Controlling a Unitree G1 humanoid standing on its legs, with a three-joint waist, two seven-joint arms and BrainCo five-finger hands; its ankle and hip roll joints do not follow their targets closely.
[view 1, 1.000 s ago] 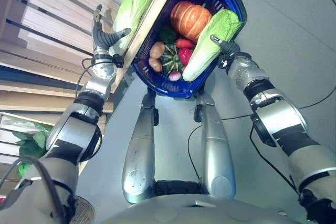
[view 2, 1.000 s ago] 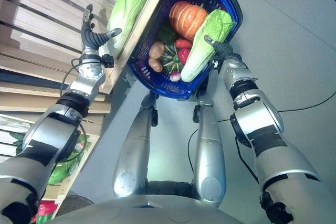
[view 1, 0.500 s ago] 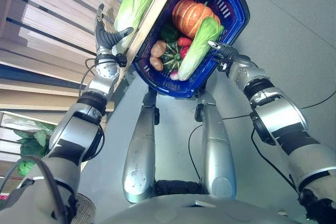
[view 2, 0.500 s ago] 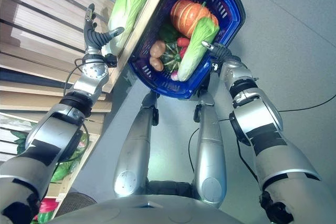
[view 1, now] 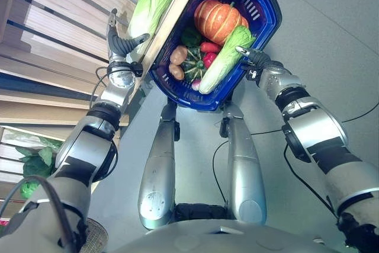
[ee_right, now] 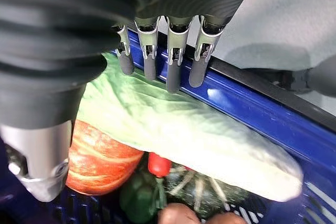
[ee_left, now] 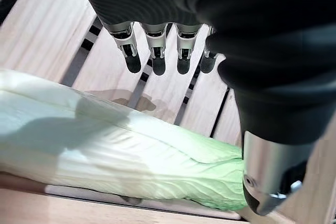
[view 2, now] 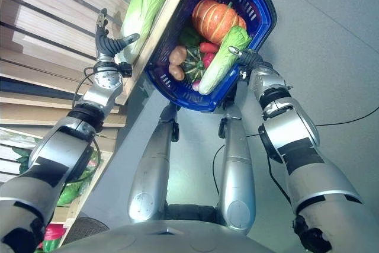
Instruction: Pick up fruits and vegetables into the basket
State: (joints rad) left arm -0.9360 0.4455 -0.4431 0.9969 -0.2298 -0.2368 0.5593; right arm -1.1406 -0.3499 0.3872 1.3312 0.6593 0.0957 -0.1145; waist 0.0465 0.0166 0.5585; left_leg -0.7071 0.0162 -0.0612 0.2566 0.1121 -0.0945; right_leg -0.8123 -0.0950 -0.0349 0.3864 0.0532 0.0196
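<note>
In blue basket [view 1: 260, 25]: cabbage [view 1: 224, 61] lies across pumpkin [view 1: 214, 19] and peppers, our right hand [ee_right: 79, 40] just above, fingers [ee_right: 176, 72] straight, gripping nothing. Second cabbage [view 1: 151, 3] waits on wooden shelf [view 1: 71, 22]; left hand [view 1: 121, 44] open beside it. We judge: lift right hand straight up, avoid dragging leaves; left wraps stalk end.

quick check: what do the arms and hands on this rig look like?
Both arms are silver-grey shells with black bands at the joints. The left hand and right hand each have a dark ribbed cover over palm and thumb base, and silver fingers ending in dark rounded tips, with the thumb set apart. A thin black cable runs beside the left wrist.
</note>
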